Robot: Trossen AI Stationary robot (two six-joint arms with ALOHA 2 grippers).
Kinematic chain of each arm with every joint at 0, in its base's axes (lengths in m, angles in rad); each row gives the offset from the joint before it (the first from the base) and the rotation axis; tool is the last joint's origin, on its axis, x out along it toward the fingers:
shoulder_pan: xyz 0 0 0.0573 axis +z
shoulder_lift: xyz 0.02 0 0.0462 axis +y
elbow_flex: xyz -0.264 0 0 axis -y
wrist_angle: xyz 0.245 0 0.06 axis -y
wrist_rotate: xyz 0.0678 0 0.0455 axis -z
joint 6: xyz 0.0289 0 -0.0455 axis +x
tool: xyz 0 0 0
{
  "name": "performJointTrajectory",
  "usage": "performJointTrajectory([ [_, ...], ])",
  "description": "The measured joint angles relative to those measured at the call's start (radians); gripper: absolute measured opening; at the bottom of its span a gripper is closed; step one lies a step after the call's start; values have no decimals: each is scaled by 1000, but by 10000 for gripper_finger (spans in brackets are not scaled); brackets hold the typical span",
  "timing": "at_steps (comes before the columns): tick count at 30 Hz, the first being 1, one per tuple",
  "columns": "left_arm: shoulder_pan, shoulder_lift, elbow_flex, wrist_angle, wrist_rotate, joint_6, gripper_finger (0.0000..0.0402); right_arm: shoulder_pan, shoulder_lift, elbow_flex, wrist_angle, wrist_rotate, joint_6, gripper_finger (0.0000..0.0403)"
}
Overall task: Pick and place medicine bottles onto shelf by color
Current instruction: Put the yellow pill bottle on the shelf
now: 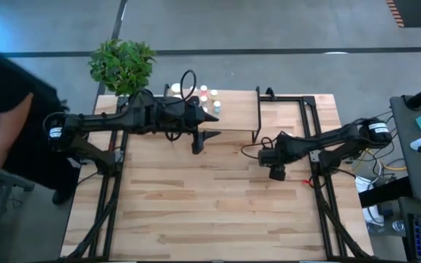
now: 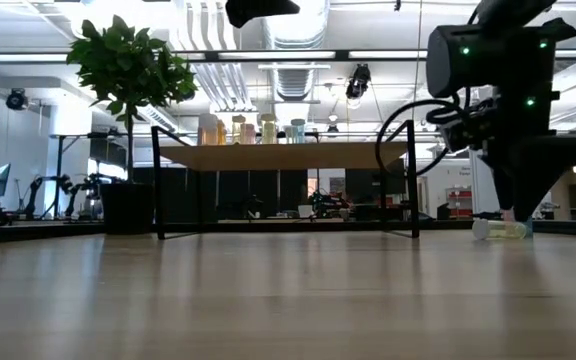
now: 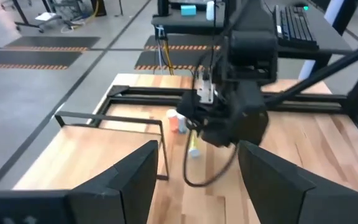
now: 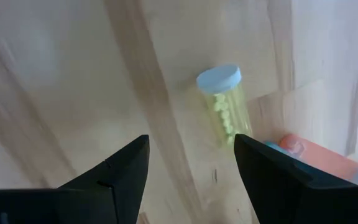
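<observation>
Yellow bottle (image 4: pixel 224 104) lying flat, right pincer (image 4: pixel 191 168) above

One shelf (image 1: pixel 229 109), two pincers, one plant (image 1: pixel 122 63), several bottles; exact number unclear.

No legible text or labels anywhere.

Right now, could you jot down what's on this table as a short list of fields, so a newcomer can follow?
shelf: low wooden board on a black wire frame, at the table's far side
bottles on shelf: a small group standing at its left end
loose bottles: a yellow bottle lying on the tabletop, an orange bottle beside it
left gripper: open, empty, over the shelf's front edge
right gripper: open, empty, above the yellow bottle
plant: on the table's far left corner
</observation>
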State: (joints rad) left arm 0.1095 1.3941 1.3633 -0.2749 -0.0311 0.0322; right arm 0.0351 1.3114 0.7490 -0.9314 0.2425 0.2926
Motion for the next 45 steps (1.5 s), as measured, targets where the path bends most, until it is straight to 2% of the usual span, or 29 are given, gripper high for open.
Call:
performJointTrajectory([
  [10,-22,-2,-14,-22,-4,0,206,-39,-19,37,2,-68,-60,226],
  [16,-21,-3,-14,-21,-42,0,206,-80,28,43,-9,-67,-69,226],
  [20,-28,-8,-14,-20,-46,-1,206,-84,70,101,-48,-67,-102,226],
  [26,-52,-25,-14,-24,-66,-27,206,-85,124,170,-82,-59,-326,226],
  [34,-74,-54,-16,-93,-138,-29,206,-96,174,145,-115,-59,-491,226],
  [45,-77,-55,-31,-102,-148,-27,206,-95,170,68,-97,-60,-530,226],
])
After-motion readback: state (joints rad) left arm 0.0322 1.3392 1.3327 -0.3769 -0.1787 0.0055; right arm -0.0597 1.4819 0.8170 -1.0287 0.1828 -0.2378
